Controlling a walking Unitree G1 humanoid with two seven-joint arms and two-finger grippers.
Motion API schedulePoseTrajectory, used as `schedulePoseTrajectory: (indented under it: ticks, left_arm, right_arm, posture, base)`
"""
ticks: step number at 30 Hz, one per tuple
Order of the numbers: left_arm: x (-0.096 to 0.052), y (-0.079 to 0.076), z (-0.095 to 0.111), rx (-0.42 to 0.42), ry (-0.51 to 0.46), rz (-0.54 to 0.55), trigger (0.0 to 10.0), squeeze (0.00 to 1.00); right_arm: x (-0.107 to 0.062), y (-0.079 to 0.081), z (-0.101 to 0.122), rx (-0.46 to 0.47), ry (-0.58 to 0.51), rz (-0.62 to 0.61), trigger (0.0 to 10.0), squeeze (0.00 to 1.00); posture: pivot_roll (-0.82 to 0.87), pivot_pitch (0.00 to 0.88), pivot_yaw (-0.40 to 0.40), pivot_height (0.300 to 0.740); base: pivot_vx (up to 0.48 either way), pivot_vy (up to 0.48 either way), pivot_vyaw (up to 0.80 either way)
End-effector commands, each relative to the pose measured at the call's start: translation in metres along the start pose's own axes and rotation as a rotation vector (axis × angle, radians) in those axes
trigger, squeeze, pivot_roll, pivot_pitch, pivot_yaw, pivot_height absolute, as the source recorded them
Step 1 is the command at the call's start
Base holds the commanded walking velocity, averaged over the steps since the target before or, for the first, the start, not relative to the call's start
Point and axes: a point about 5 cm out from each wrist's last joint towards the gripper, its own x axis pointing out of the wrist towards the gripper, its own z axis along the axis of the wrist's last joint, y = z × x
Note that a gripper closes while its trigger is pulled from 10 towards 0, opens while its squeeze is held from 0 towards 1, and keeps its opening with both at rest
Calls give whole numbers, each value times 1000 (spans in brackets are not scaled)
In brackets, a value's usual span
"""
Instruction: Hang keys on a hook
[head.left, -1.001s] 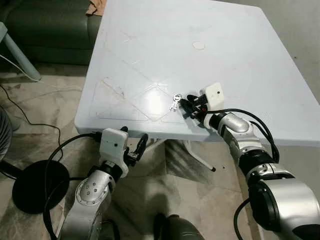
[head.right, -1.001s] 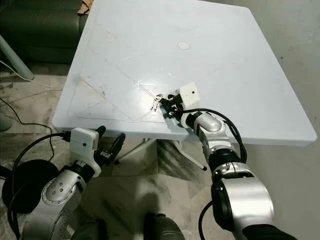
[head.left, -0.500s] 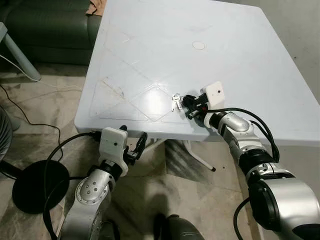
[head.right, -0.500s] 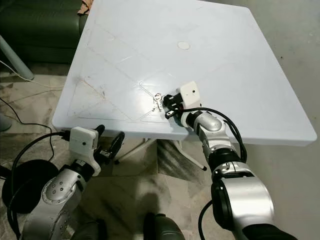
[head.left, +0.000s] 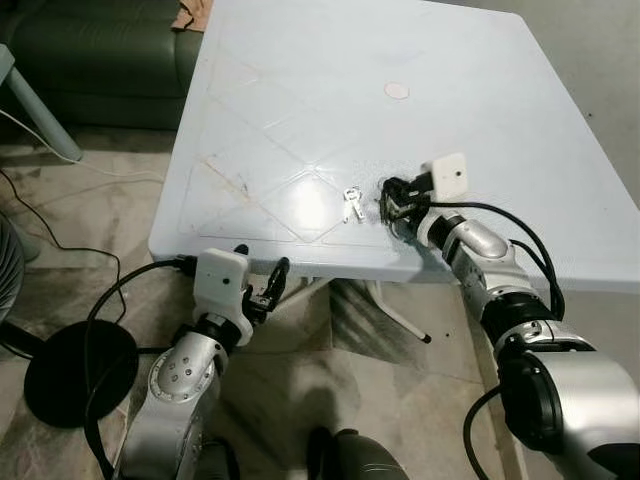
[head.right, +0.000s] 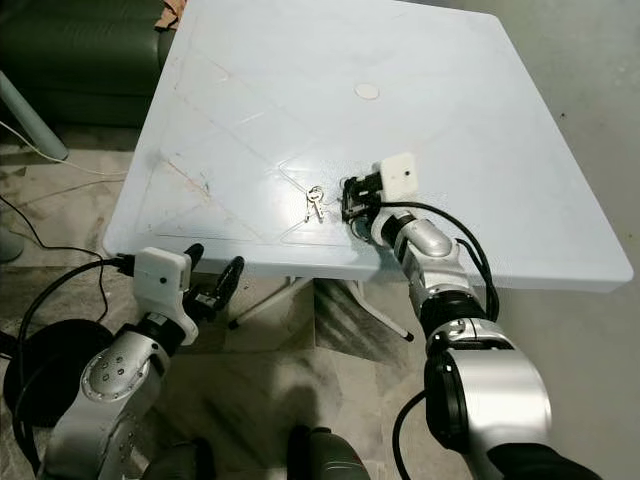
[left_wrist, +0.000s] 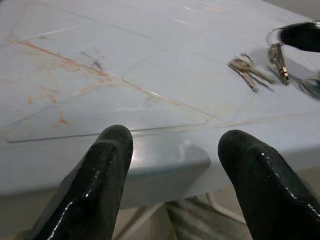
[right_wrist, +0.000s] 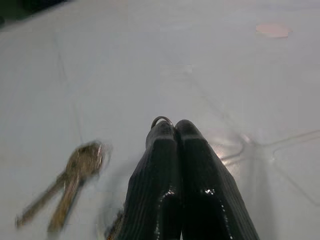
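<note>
**My right fingers pinch a key ring at the table's near edge**

Nearest to me, my left gripper (head.left: 262, 295) hovers just in front of the near edge of the pale blue table (head.left: 300, 90), its two black fingers (left_wrist: 102, 175) spread wide with nothing between them. Seen from its wrist, the table's rim sits just past the fingertips, with rusty orange scuffs across the surface beyond.

A little further on, my right gripper (head.left: 392, 200) rests low over the tabletop close to the near edge, my silver forearm reaching in from the right. Its fingers (right_wrist: 182, 170) are pressed tight together, and a small metal ring (right_wrist: 161, 120) peeks out at their tips, pinched between them. What hangs from that ring I cannot make out clearly.

Just beside that gripper, on its left, a pair of keys (head.left: 352, 204) lies flat on the table, apart from my fingertips and not touching them. From the right wrist they look blurred.

Further back, a small round mark (head.left: 397, 91) sits on the tabletop. Beyond the table's far left corner stands a dark green sofa (head.left: 100, 55), and on the floor to my left is a black round base (head.left: 75, 370) with cables.
</note>
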Motion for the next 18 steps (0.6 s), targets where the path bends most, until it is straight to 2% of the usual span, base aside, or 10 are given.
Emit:
schedulePoseTrajectory:
  ticks: [1, 4, 9, 10, 11, 13, 14, 18]
  left_arm:
    - [1, 5, 1, -20, -15, 35, 10000, 0]
    - [4, 17, 10, -56, -52, 93, 10000, 0]
    - [5, 28, 19, -71, -88, 149, 10000, 0]
    - [6, 30, 22, -71, -97, 163, 10000, 0]
    - [6, 34, 25, -69, -112, 179, 10000, 0]
    - [7, 34, 26, -69, -115, 182, 10000, 0]
    - [7, 36, 29, -69, -124, 191, 10000, 0]
    - [8, 39, 32, -69, -136, 203, 10000, 0]
  right_arm:
    - [2, -1, 7, 65, -46, -25, 0, 0]
    - [4, 6, 15, 130, -132, -21, 0, 0]
    - [4, 13, 20, 133, -183, -4, 0, 0]
    - [3, 15, 21, 129, -198, 10, 2157, 0]
    - [1, 19, 22, 109, -214, 34, 4863, 0]
    - [0, 19, 22, 106, -216, 39, 4863, 0]
    - [-2, 20, 22, 112, -232, 39, 10000, 0]
    - [-7, 22, 23, 124, -254, 38, 10000, 0]
  posture:
    - [-11, 212, -148, 724]
    - [-15, 199, -147, 724]
    - [-25, 180, -142, 724]
    - [-25, 180, -142, 724]
    - [-30, 171, -138, 724]
    - [-30, 171, -138, 724]
    - [-35, 155, -132, 724]
    - [-35, 155, -132, 724]
  base:
    - [0, 0, 0]
    - [0, 0, 0]
    - [0, 0, 0]
    - [0, 0, 0]
    - [0, 0, 0]
    - [0, 0, 0]
    - [0, 0, 0]
    - [0, 0, 0]
